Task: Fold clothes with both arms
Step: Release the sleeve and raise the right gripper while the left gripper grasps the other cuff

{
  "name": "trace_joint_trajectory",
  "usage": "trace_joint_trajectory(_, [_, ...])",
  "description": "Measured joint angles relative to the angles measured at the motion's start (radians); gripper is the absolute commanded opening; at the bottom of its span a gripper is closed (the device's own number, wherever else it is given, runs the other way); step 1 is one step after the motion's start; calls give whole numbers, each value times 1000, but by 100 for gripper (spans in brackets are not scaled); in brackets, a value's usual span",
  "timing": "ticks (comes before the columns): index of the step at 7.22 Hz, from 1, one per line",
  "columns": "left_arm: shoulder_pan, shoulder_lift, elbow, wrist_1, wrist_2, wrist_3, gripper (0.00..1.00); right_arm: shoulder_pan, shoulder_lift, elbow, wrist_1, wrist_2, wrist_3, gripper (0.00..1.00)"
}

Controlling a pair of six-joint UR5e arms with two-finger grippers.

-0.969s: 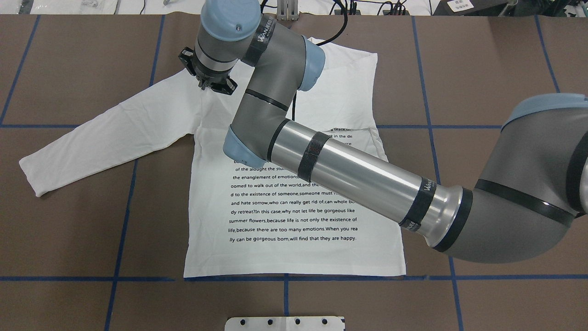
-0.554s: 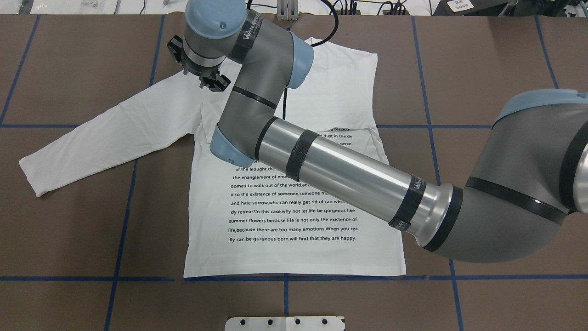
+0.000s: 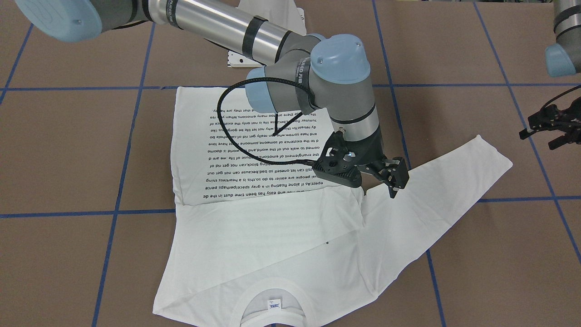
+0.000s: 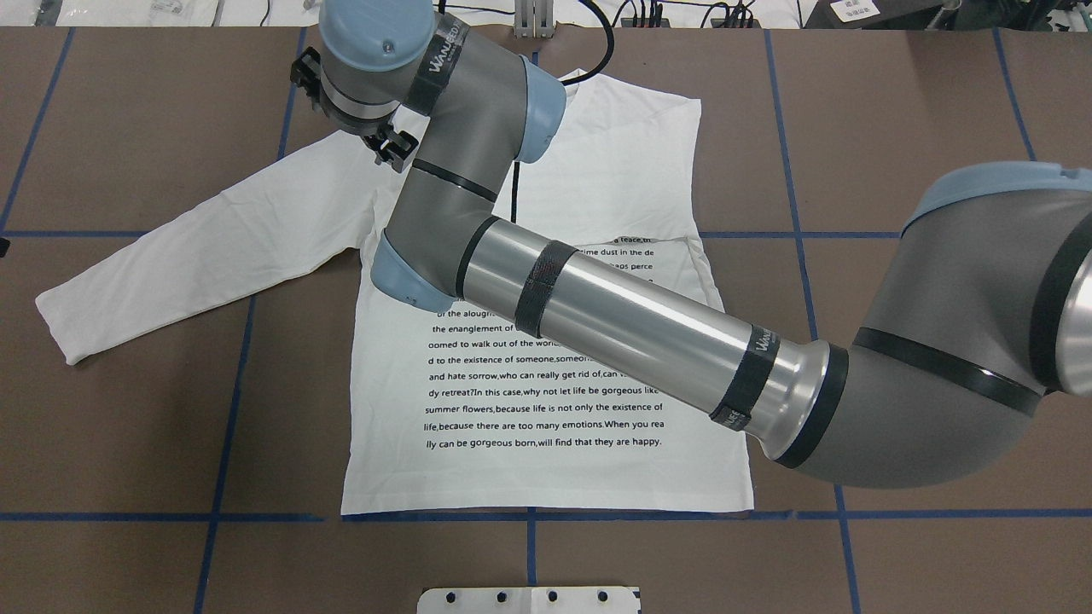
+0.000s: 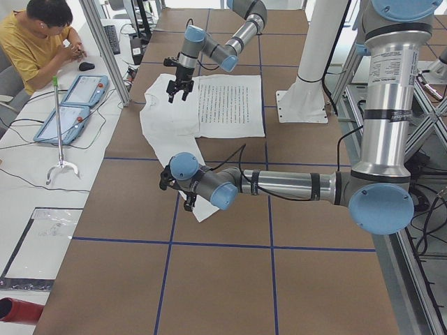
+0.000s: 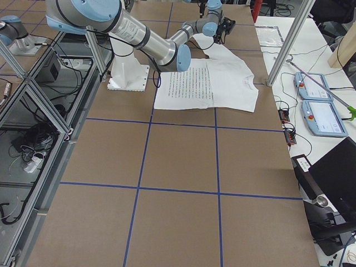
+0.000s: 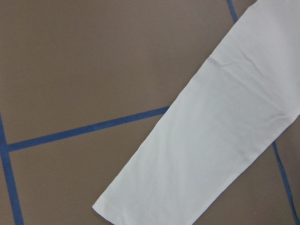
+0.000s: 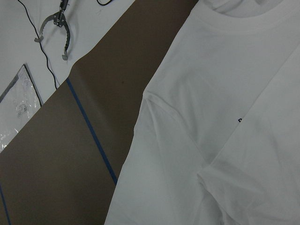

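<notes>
1. Table point(image 4: 896, 102): brown top with a grid of blue tape lines, and everything sits on it.
2. Shirt point(image 4: 546, 477): white with long sleeves, lying flat mid-table with the print side up. Its hem is toward the robot and its neck is at the far edge.
3. Right arm point(image 4: 631, 320): comes in from the robot's right and reaches across the shirt body. Its wrist is over the shoulder on the robot's left side.
4. Left arm point(image 5: 293, 185): stretched low along the table, with its wrist by the end of the spread sleeve.
5. Spread sleeve point(image 4: 196, 247): laid out flat toward the robot's left, slanting back toward the robot. Its cuff point(image 7: 154, 197) is on the table. The other sleeve is folded in across the chest and covers the top of the print.
6. Print point(image 4: 546, 401): block of small black text lines on the shirt body, partly hidden by the right arm in the overhead view.
7. Right gripper point(image 3: 394, 179): above the seam where the spread sleeve meets the body. Fingers look apart with nothing between them.
8. Left gripper point(image 3: 540, 136): over bare table just beside the cuff end. Prongs are apart and hold nothing.
9. Collar point(image 3: 272, 287): ribbed and round, at the far edge.
10. Tag point(image 3: 273, 305): small, inside the collar.
</notes>
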Motion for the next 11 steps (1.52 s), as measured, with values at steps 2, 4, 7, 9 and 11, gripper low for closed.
trace_joint_trajectory(2, [27,-14,72,-16,17,-10,87,10,-93,129,-59,0,-29,99])
trace_joint_trajectory(4, [59,-39,122,-20,33,-12,86,12,-115,161,-71,-1,-40,99])
trace_joint_trajectory(7, [82,-53,163,-34,79,-15,79,10,-121,169,-73,-3,-42,99])
trace_joint_trajectory(9, [103,-56,174,-37,84,-15,74,10,-127,173,-73,-3,-42,99])
trace_joint_trajectory(11, [122,-58,178,-37,84,-14,44,10,-137,182,-74,-3,-42,99])
